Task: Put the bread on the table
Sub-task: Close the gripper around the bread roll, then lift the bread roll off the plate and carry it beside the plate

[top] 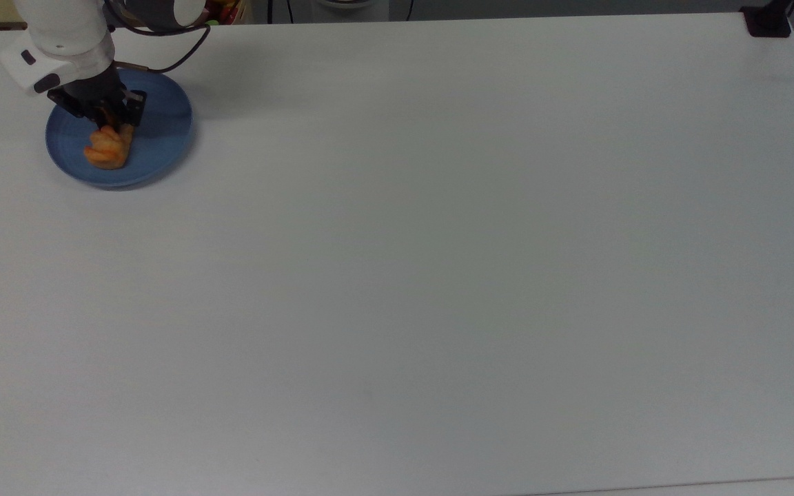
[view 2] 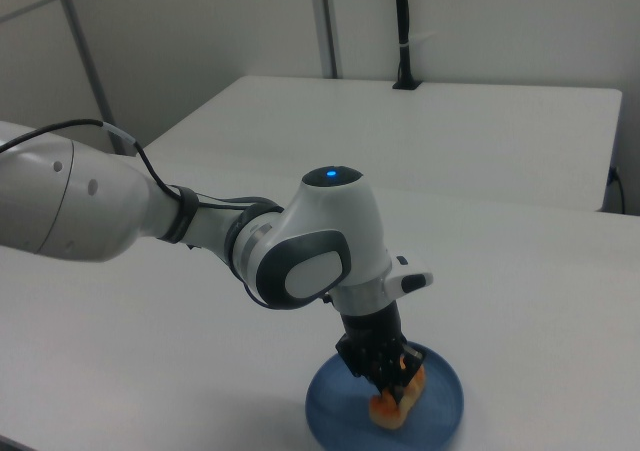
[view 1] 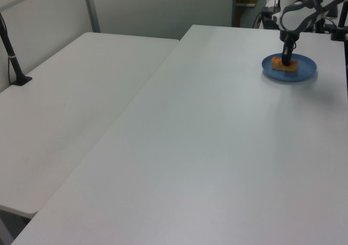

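The bread (top: pixel 107 148), a small golden-orange pastry, lies on a round blue plate (top: pixel 163 117) near the far left corner of the white table (top: pixel 438 241) in the top view. My gripper (top: pixel 110 121) points down over the plate and is shut on the bread's far end. In the left view the gripper (view 1: pixel 285 59) stands on the bread (view 1: pixel 283 66) over the plate (view 1: pixel 305 68). In the right view the black fingers close on the top of the bread (view 2: pixel 398 399), which is tilted on the plate (view 2: pixel 443 396).
A black clamp (top: pixel 768 21) sits at the table's far right corner in the top view. A cable (top: pixel 180 52) loops off the arm beside the plate. A second white table (view 1: pixel 70 104) adjoins at the left view's left, with a black post (view 1: pixel 12 52).
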`<state>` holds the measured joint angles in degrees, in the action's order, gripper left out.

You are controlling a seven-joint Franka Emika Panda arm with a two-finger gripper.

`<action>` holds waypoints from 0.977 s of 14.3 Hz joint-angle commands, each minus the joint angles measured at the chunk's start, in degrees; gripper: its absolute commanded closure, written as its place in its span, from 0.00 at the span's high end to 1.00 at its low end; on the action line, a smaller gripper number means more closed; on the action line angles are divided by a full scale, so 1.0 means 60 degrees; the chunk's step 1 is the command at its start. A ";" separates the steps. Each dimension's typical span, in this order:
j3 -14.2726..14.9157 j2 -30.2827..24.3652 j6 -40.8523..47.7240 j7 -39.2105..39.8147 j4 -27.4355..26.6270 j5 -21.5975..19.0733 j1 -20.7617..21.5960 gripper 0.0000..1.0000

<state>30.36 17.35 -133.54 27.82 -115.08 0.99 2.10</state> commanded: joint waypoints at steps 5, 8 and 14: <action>0.0023 -0.0695 0.1057 0.0139 0.0953 -0.0661 0.0074 0.00; 0.0037 -0.0666 0.1618 0.0169 0.2200 -0.1892 0.0089 0.00; -0.0240 0.1145 0.1355 0.0067 0.4585 -0.2699 0.0206 0.00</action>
<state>29.67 16.07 -125.57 27.85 -95.69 -13.03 3.30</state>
